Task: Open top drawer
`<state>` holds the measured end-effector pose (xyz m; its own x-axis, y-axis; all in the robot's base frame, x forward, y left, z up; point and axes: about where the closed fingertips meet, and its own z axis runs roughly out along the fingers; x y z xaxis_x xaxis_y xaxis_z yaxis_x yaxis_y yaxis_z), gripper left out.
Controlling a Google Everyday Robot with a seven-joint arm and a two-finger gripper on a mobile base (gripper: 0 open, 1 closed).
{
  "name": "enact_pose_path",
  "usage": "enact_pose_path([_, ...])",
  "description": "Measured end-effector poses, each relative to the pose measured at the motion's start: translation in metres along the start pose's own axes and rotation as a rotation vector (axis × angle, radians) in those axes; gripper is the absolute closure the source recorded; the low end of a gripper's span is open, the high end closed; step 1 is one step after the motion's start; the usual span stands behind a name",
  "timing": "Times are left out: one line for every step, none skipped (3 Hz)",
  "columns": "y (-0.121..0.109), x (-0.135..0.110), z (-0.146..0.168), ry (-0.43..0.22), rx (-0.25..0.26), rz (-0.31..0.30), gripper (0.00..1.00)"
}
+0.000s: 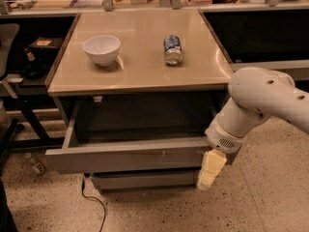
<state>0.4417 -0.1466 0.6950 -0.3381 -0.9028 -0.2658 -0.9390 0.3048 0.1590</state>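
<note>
The top drawer (pixel 125 159) is a wide grey front panel with small white scratches near its centre and right. It stands pulled well out from under the beige tabletop (pixel 140 74), and its dark inside shows. My gripper (pixel 210 170), cream-coloured at the end of the white arm (pixel 260 100), is at the right end of the drawer front, hanging down over its lower edge. It is open and does not grip the panel.
A white bowl (pixel 101 49) and a can (pixel 172 49) lying on its side rest on the tabletop. A narrower grey drawer front (pixel 145 179) sits below. A black cable (pixel 94 204) lies on the floor, and a bottle (pixel 36 164) lies at the left. Dark shelving stands on both sides.
</note>
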Motion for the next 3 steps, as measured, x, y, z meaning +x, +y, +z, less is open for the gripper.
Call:
enact_pose_path([-0.012, -0.012, 0.005, -0.009, 0.01, -0.027, 0.0])
enact_pose_path([-0.026, -0.017, 0.018, 0.002, 0.002, -0.05, 0.0])
enact_pose_path([-0.032, -0.002, 0.03, 0.031, -0.02, -0.054, 0.0])
